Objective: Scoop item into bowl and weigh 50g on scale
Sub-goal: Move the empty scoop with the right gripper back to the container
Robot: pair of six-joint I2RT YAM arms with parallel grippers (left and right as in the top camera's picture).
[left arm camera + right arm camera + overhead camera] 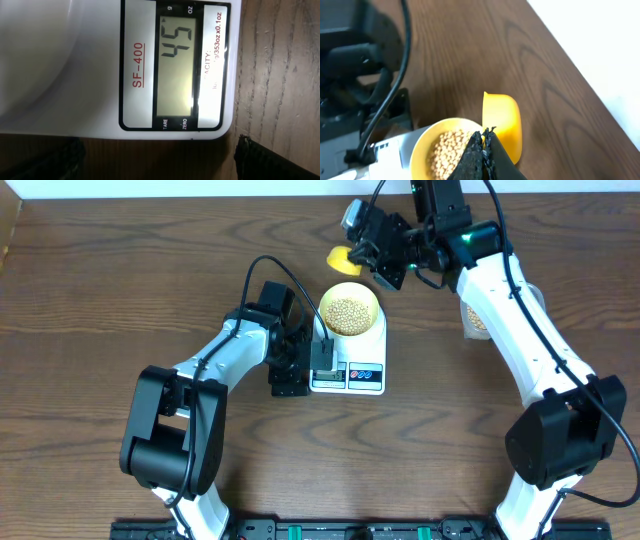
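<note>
From my seat, the left arm reaches across the table (90,300) and its pincer (305,370) sits at the left edge of the scale (362,376). In the left wrist view the pincer (159,162) is spread wide. One black fingertip (45,160) shows at the bottom left and the other at the bottom right, with nothing between them but the near edge of the scale (90,60) and bare wood. Its camera looks straight at the display (176,65), where I read 45, with the small g mark above.

The pale-yellow bowl (375,296) stands on the scale's platform, beyond the buttons, and holds a heap of tan beans (350,314). From the right wrist I see the same bowl (420,150) with the beans (449,150) inside.

Just past the bowl's far rim is the bright yellow scoop (340,258). The right pincer (368,256) is clamped on it. In the wrist view its black fingers (475,160) press together at the near end of the scoop (506,120), whose cup is tipped on edge right beside the bowl's rim.

Farther right, a clear tub (476,320) with more beans peeks out from behind the right arm.
</note>
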